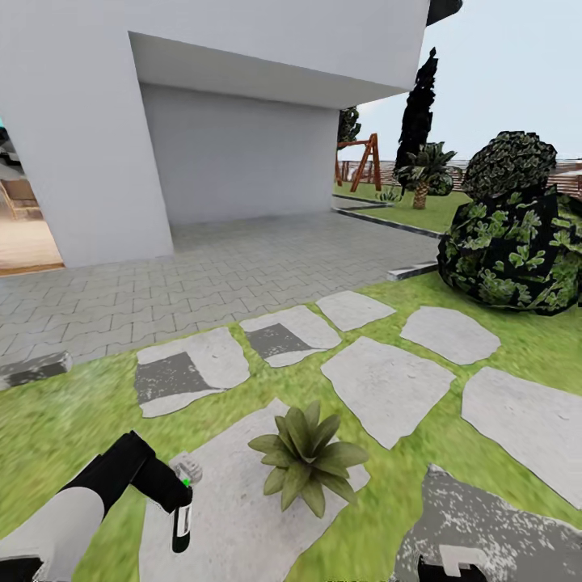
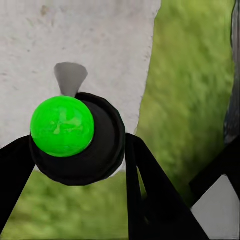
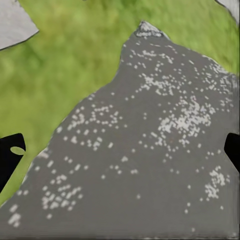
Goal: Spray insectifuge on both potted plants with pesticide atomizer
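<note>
Head view looks down over the garden lawn point(image 1: 73, 412), where pale grey stepping stones point(image 1: 386, 388) lie scattered across the grass. At the lower left the left arm reaches in, and the left gripper point(image 1: 179, 493) holds the pesticide atomizer point(image 1: 183, 517) upright over a stepping stone, its pale trigger head just beside the black jaws and its dark body with the white label hanging below them. The jaws are closed around the bottle's neck. Just to the right of the bottle stands a potted plant point(image 1: 307, 457), a rosette of pointed green leaves resting on the same stone; its pot is hidden under the leaves.

Left wrist view looks down the bottle: a bright green round cap point(image 2: 62, 126) sits on a black collar between the dark fingers point(image 2: 150, 200), with stone and grass beneath.

Right wrist view shows a darker grey stone point(image 3: 150, 165) dotted with tiny whitish specks point(image 3: 182, 120), grass around it, and the two black fingertips point(image 3: 9, 157) at opposite edges of the picture, set wide apart with nothing between them. The same speckled stone lies at the lower right of the head view, near the top of the right gripper point(image 1: 453, 570).

Farther off are a paved forecourt point(image 1: 242, 267), a white building point(image 1: 202, 105), a large dark leafy bush point(image 1: 513, 234) and a wooden swing frame point(image 1: 360, 162).
</note>
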